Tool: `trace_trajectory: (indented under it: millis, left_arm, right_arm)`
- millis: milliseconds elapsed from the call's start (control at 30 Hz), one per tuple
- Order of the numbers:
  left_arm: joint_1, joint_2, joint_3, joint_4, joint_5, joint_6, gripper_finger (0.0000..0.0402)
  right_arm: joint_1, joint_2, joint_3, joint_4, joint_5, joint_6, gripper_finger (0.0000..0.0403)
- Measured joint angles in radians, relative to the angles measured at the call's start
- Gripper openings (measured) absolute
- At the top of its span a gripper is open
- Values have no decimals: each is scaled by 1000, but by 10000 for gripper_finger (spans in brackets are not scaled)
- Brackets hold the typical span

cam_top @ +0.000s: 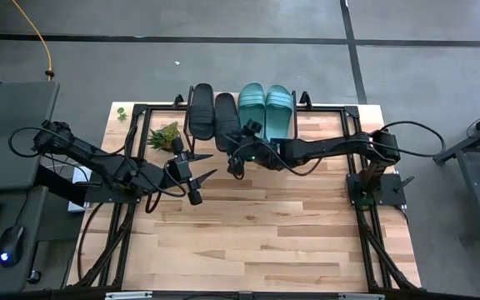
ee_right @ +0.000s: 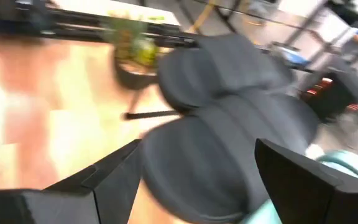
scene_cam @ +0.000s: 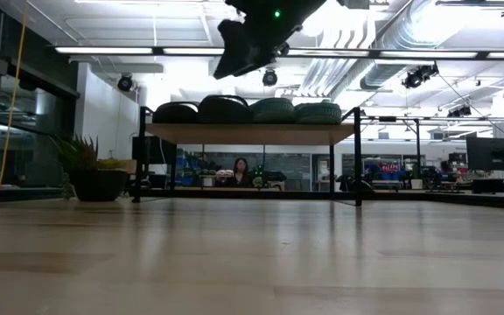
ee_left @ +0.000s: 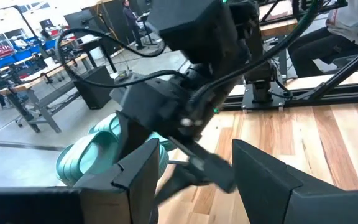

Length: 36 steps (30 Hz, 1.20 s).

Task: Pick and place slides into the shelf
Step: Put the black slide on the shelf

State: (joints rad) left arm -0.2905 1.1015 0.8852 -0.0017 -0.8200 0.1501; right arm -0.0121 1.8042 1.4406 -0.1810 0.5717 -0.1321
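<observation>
Working across the high view, we start with the left gripper (cam_top: pixel 200 177), which hangs over the bare wooden table (cam_top: pixel 257 242) at about 9 o'clock from the table's centre, its fingers partly open and holding nothing. Just beyond it, near the table's far left corner, sits a small potted plant (cam_top: pixel 166 136).

At 12 o'clock stands the shelf (scene_cam: pixel 252 133), carrying all four slides side by side: two black slides (cam_top: pixel 213 117) on the left, two teal slides (cam_top: pixel 266 107) on the right.

The right gripper (cam_top: pixel 242 143) hovers just in front of the shelf, by the inner black slide; its wrist view shows the fingers (ee_right: pixel 114 177) parted, with the black slides lying beyond them, not pinched.

We can read no brand, label or writing anywhere.
</observation>
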Motion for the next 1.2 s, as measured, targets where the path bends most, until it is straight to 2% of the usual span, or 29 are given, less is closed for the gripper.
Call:
trace_trajectory:
  millis: [100, 167, 533, 867, 1200]
  left_arm:
    - [0, 0, 0, 0, 0, 0, 184]
    - [0, 0, 0, 0, 0, 0, 184]
    - [0, 0, 0, 1, 0, 0, 184]
    - [0, 0, 0, 1, 0, 0, 184]
    - [0, 0, 0, 1, 0, 1, 184]
  right_arm:
    - [7, 0, 0, -17, -74, -7, 299]
    - [8, 0, 0, -45, -86, -3, 299]
    - [-1, 3, 0, -84, -27, 4, 298]
    - [-1, 14, 0, -93, -48, -6, 298]
    - [-1, 14, 0, -130, 31, -8, 298]
